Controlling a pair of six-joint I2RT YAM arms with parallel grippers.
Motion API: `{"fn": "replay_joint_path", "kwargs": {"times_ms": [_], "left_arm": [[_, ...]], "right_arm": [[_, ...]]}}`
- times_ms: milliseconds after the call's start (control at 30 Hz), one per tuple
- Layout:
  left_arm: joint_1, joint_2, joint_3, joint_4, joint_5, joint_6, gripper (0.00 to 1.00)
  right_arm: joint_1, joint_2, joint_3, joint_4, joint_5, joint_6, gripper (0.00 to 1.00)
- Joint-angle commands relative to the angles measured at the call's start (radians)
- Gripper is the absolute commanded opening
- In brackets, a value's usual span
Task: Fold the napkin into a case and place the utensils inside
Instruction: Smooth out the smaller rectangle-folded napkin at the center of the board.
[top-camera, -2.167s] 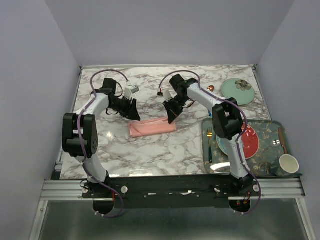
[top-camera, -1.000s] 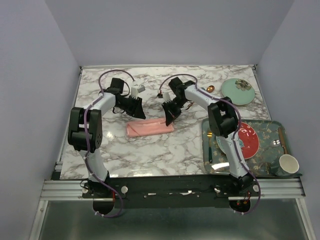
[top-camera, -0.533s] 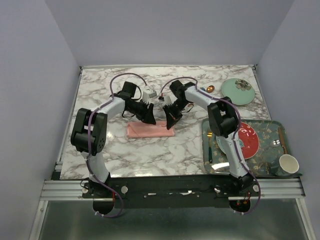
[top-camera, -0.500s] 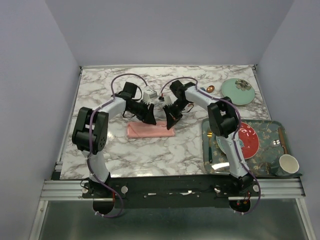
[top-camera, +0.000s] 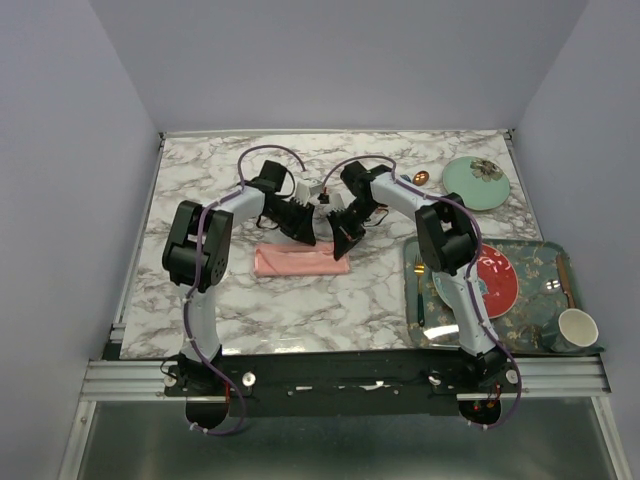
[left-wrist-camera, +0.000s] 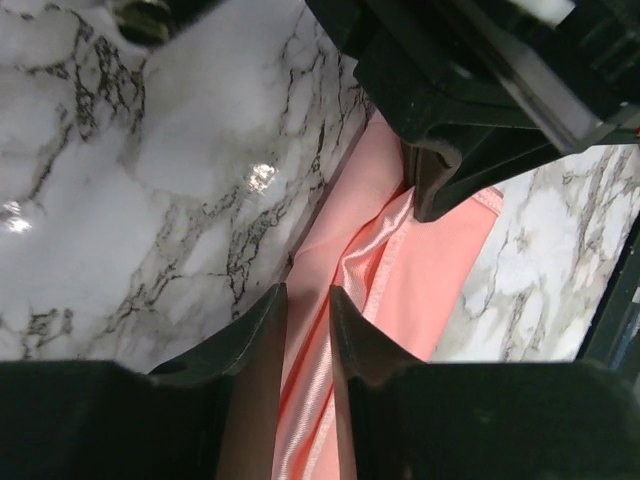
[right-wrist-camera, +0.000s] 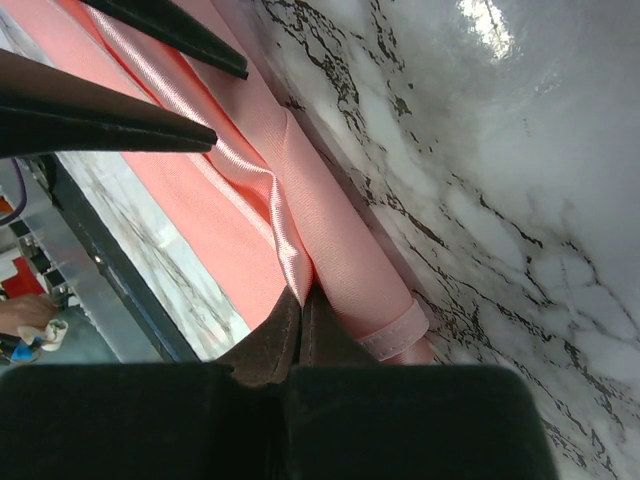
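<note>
Most of the copper spoon (top-camera: 422, 177) is hidden from us. Overhead only its small rounded bowl shows, at the 9 o'clock side of the mint-green plate (top-camera: 476, 183) toward the 1 o'clock corner of the desk (top-camera: 300, 310). The rest is lost behind the right arm (top-camera: 400, 195). That arm also covers the 9 o'clock part of the red plate (top-camera: 500, 285). Where the two claws meet the cloth is too dark to read overhead, so we go by the wrist views.

At 4 o'clock, the patterned teal tray (top-camera: 530, 250) holds the red plate and a gold-headed fork (top-camera: 419, 290) along its 9 o'clock rim. It also holds a brown stick-like piece (top-camera: 566, 278) at its 3 o'clock side, which we cannot name, and a white cup (top-camera: 577, 328) in its 5 o'clock corner. What is in the cup we cannot tell.

The napkin (top-camera: 297, 262) lies near the middle of the marbled desk, folded to a narrow salmon-pink strip running from 9 to 3 o'clock. It is glossy satin with a hemmed edge and one raised, shiny ridge along it. The right claw (right-wrist-camera: 300, 295) is pressed together on that ridge at the strip's 3 o'clock end. The left claw (left-wrist-camera: 306, 292) stands slightly apart astride the same ridge, just beside the right one. Whether its fingers press the cloth we cannot tell.
</note>
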Motion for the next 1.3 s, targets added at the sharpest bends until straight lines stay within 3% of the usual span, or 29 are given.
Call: {"fn": "replay_joint_path", "kwargs": {"times_ms": [0, 367, 633, 767, 967, 1133, 1267], "left_arm": [[-0.014, 0.023, 0.015, -0.075, -0.028, 0.045, 0.30], [-0.026, 0.046, 0.025, -0.101, -0.042, 0.051, 0.18], [-0.028, 0.046, 0.039, -0.099, -0.042, 0.036, 0.18], [-0.011, -0.025, 0.009, -0.040, -0.019, -0.028, 0.30], [0.083, -0.261, -0.122, 0.192, 0.005, -0.217, 0.52], [0.083, -0.344, -0.195, 0.157, 0.173, -0.307, 0.49], [0.081, -0.351, -0.359, 0.232, 0.220, -0.430, 0.41]], "right_arm": [[-0.002, -0.030, 0.027, 0.012, -0.029, 0.009, 0.01], [-0.009, -0.029, 0.046, 0.019, -0.054, 0.018, 0.01], [-0.013, 0.038, 0.069, 0.016, 0.011, 0.043, 0.01], [-0.013, 0.078, 0.085, 0.001, 0.041, 0.054, 0.01], [-0.016, 0.088, 0.059, -0.001, 0.080, 0.055, 0.01], [-0.018, 0.083, 0.043, 0.005, 0.088, 0.051, 0.01], [-0.016, 0.043, 0.000, 0.063, 0.095, 0.046, 0.01]]}}
